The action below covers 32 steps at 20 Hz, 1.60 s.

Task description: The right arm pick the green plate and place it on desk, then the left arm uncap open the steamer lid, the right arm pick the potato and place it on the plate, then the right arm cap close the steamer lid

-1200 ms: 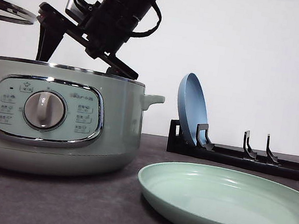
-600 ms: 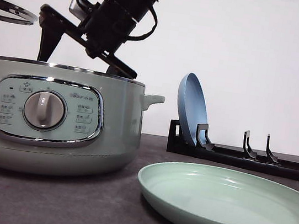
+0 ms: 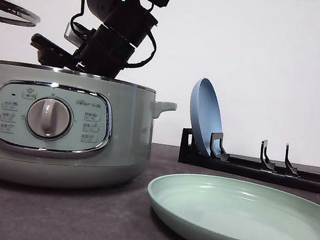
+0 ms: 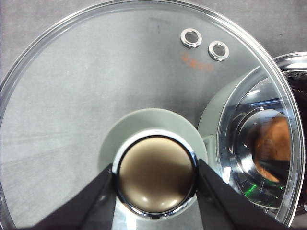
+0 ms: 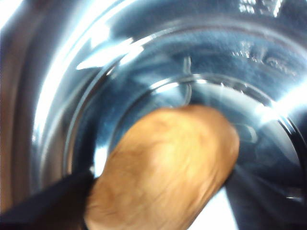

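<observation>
1. Steel walls of the steamer point(image 3: 58, 123) are surrounding the right gripper point(image 5: 144, 211), which is reaching down inside the pot; the potato point(image 5: 163, 167) is lying on the pot floor right at its tips.
2. Two dark jaws are showing, one on each side of the potato; whether the gripper is spread or already pinching, I cannot tell.
3. The left gripper point(image 4: 156, 191) is pinching the knob point(image 4: 156, 175) of the lid point(image 4: 96, 96), holding it in the air beside the steamer.
4. The green plate point(image 3: 241, 218) is lying flat on the surface point(image 3: 74, 221), just beside the steamer.
5. My advice: be straddling the potato across its narrow middle, closing firmly on the smooth skin, then lifting straight up clear of the rim before swinging toward the plate.
</observation>
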Tool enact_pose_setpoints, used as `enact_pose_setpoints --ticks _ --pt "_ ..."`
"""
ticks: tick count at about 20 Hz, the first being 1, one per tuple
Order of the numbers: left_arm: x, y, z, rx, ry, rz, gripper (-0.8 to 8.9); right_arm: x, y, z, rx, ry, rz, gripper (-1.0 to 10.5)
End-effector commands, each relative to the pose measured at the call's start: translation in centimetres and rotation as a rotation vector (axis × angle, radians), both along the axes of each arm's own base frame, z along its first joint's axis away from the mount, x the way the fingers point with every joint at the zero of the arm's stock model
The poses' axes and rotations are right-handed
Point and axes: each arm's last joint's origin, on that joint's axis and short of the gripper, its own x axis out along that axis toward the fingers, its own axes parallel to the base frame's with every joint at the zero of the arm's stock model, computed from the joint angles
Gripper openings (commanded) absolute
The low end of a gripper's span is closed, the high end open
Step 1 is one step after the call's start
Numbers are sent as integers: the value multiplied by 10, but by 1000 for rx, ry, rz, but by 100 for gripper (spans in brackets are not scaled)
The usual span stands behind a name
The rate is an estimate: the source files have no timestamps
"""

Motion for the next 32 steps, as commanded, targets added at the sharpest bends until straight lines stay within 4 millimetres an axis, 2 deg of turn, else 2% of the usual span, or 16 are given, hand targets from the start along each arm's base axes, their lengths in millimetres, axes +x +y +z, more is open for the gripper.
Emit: enact_pose_setpoints --ticks 1,3,5,10,13,16,19,26,28,32 --pt "-3 0 11 10 -68 -10 7 0 8 -5 1 3 4 116" --pt "-3 0 12 10 -68 -10 7 1 6 1 23 -1 25 68" --pt "-3 0 12 10 -68 -11 7 0 4 19 37 -37 52 63" --pt "-3 0 12 7 -70 -13 7 -12 -13 96 38 -200 101 54" --pt "-2 -1 12 -18 -72 -32 7 -29 -35 142 18 -274 124 54" --pt "-2 -3 12 -32 -72 -46 7 -51 -65 187 -16 -384 96 54" --pt "-3 -6 12 -37 -76 -61 7 -72 -100 217 -64 -423 77 54" --pt "-3 -20 12 -44 -75 -118 7 -113 -171 257 -125 -442 11 54" --pt "-3 -25 13 -45 -77 -138 7 -126 -189 258 -142 -435 -5 54" --pt "-4 -37 13 -66 -77 -195 7 -156 -221 235 -166 -426 -5 54"
